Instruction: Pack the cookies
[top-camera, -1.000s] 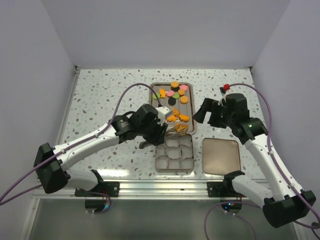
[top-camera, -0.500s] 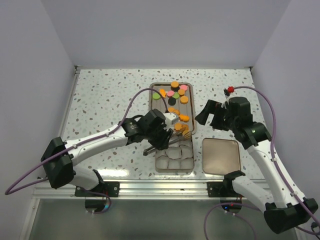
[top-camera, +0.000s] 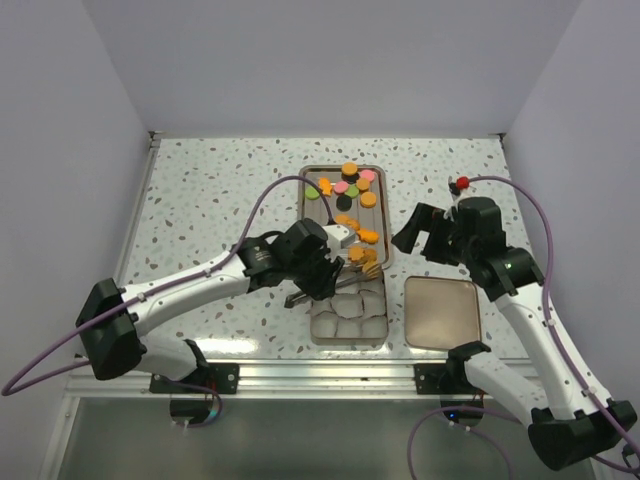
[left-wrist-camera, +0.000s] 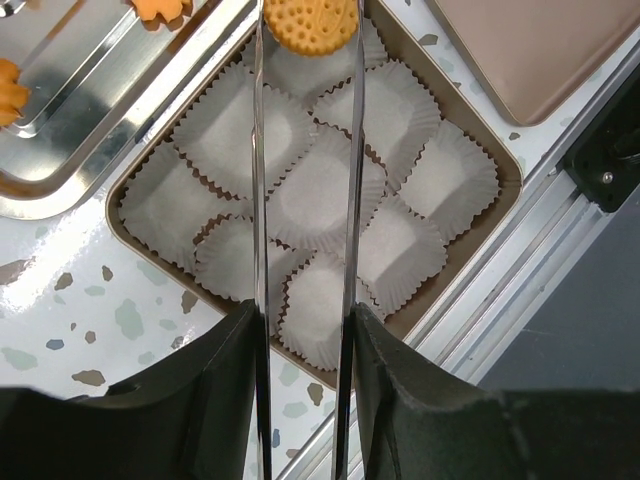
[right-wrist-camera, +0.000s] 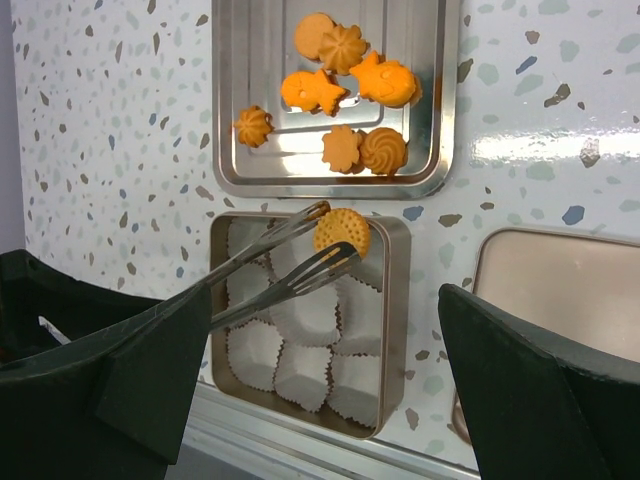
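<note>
Left gripper (left-wrist-camera: 302, 345) part-closed on tongs (left-wrist-camera: 260, 200). Tong tips pinch round orange cookie (left-wrist-camera: 311, 22) at top centre of left wrist view, over far cup row of box (right-wrist-camera: 403, 330).
Step, as judged: placing.
Next: lower into one paper cup (left-wrist-camera: 320, 190), ease grip.
Other cookies (right-wrist-camera: 383, 150) on tray (right-wrist-camera: 260, 60) above box.
Lid (right-wrist-camera: 560, 290) lower right.
Right gripper (top-camera: 418, 232) wide open, holds nothing, right of tray.
Nothing seen blocking.

My left arm (top-camera: 190, 285) stretches to the middle, and my left pincer (top-camera: 322, 275) is squeezed on the tongs (left-wrist-camera: 259, 200). My right pincer (top-camera: 420, 235) hangs at the right, wide open.
</note>
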